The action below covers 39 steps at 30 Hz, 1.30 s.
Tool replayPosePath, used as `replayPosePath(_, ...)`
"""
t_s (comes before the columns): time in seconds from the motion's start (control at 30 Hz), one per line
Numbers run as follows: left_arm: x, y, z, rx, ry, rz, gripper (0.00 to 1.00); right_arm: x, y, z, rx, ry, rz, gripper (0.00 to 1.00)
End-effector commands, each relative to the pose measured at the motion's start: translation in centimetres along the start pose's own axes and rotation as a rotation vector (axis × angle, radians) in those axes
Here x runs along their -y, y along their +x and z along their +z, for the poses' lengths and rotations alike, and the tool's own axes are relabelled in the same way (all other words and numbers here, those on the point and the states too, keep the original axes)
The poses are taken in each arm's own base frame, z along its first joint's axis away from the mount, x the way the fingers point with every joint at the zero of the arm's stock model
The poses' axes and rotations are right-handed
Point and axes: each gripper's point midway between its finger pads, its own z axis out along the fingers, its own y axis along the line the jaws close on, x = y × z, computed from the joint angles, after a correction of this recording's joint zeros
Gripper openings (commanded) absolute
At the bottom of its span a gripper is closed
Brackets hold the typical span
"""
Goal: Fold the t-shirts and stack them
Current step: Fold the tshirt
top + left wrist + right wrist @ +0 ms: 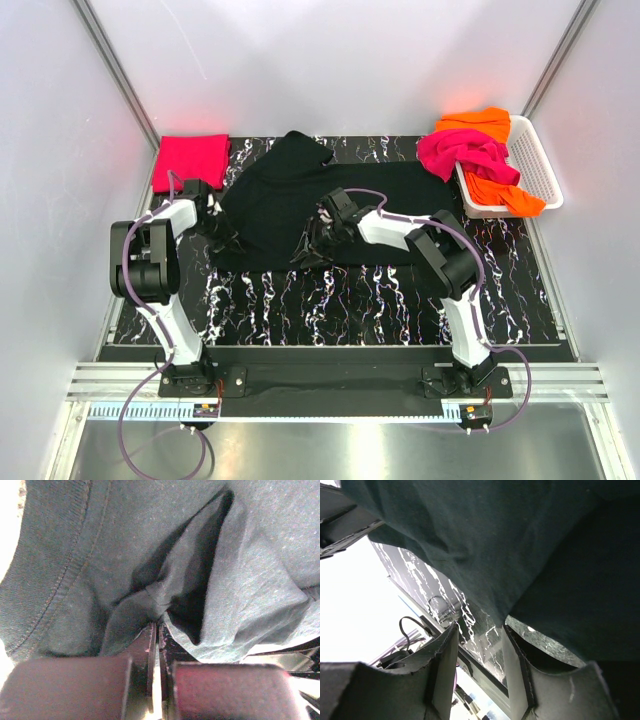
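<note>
From above, the black t-shirt (300,200) lies spread mid-table (350,295). The left gripper (222,240) and right gripper (310,250) sit at its near edge, their jaws lost against the dark cloth. A red-pink shirt (190,162) lies folded far left. Magenta (460,150) and orange (515,195) shirts drape the far-right basket (535,160).

Left wrist: the jaws pinch a black fold.

Right wrist: the jaws stand apart, with cloth just beyond them, cut off by the frame.

Black t-shirt (290,195). Red-pink t-shirt (190,158). Magenta t-shirt (460,152). Orange t-shirt (478,122). Basket (540,165): white lattice. Table (330,295): black, white marbled veining.
</note>
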Motion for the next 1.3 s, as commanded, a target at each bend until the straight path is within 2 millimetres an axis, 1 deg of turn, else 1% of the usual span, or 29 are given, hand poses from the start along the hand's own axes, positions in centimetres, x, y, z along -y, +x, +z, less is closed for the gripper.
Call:
replayPosePath(0.0,2.4,-1.9,-1.7,0.077,0.068,0.041,0.0,0.0,1.3,0.6,-0.048,-0.009,0.008,0.47)
replayPosePath(0.17,3.0,-2.0,-2.5,0.091,0.084,0.049,0.0,0.4,1.2,0.7,-0.039,0.003,0.008,0.48)
replayPosePath(0.3,3.1,-1.8,-2.7,0.089,0.095,0.048,0.0,0.0,0.8,1.1,-0.039,-0.006,-0.002,0.47)
replayPosePath(0.33,3.1,-1.7,-2.7,0.086,0.096,0.049,0.0,-0.4,0.5,1.1,-0.035,-0.014,-0.008,0.47)
replayPosePath(0.5,3.4,-1.5,-3.0,0.084,0.107,0.048,0.0,-0.2,0.3,1.8,-0.044,-0.011,0.002,0.46)
replayPosePath(0.6,3.4,-1.5,-3.2,0.089,0.109,0.049,0.0,-0.8,0.0,1.7,-0.042,-0.023,-0.007,0.4)
replayPosePath(0.67,3.5,-1.3,-3.2,0.081,0.117,0.048,0.01,-1.4,-0.1,1.3,-0.036,-0.035,-0.016,0.35)
replayPosePath(0.7,3.6,-1.3,-3.3,0.082,0.121,0.05,0.04,-1.6,-0.1,1.1,-0.034,-0.039,-0.016,0.31)
replayPosePath(0.73,3.7,-1.3,-3.3,0.08,0.123,0.049,0.06,-1.8,0.0,0.7,-0.032,-0.042,-0.02,0.19)
replayPosePath(0.77,3.8,-1.4,-3.4,0.083,0.126,0.051,0.06,-2.0,0.2,0.5,-0.034,-0.044,-0.022,0.12)
replayPosePath(0.8,3.8,-1.5,-3.4,0.085,0.126,0.052,0.1,-1.8,0.4,0.4,-0.038,-0.041,-0.02,0.08)
replayPosePath(0.83,3.8,-1.5,-3.5,0.088,0.124,0.053,0.14,-2.2,0.4,0.0,-0.033,-0.048,-0.025,0.07)
replayPosePath(0.9,3.9,-1.5,-3.5,0.09,0.126,0.057,0.19,-2.4,0.5,-0.4,-0.028,-0.048,-0.038,0.07)
replayPosePath(1.07,3.7,-1.5,-3.2,0.078,0.126,0.054,0.19,-2.5,0.5,-0.5,-0.033,-0.048,-0.045,0.06)
replayPosePath(1.13,3.8,-1.4,-3.3,0.081,0.126,0.059,0.23,-2.5,0.5,-0.6,-0.033,-0.048,-0.048,0.06)
replayPosePath(1.17,3.8,-1.5,-3.3,0.085,0.125,0.059,0.24,-2.4,0.5,-0.5,-0.033,-0.046,-0.046,0.06)
replayPosePath(1.23,3.7,-1.5,-3.1,0.079,0.121,0.061,0.16,-2.6,0.4,-0.6,-0.031,-0.049,-0.051,0.06)
replayPosePath(1.27,3.7,-1.5,-3.1,0.079,0.122,0.058,0.08,-2.6,0.4,-0.7,-0.029,-0.05,-0.054,0.05)
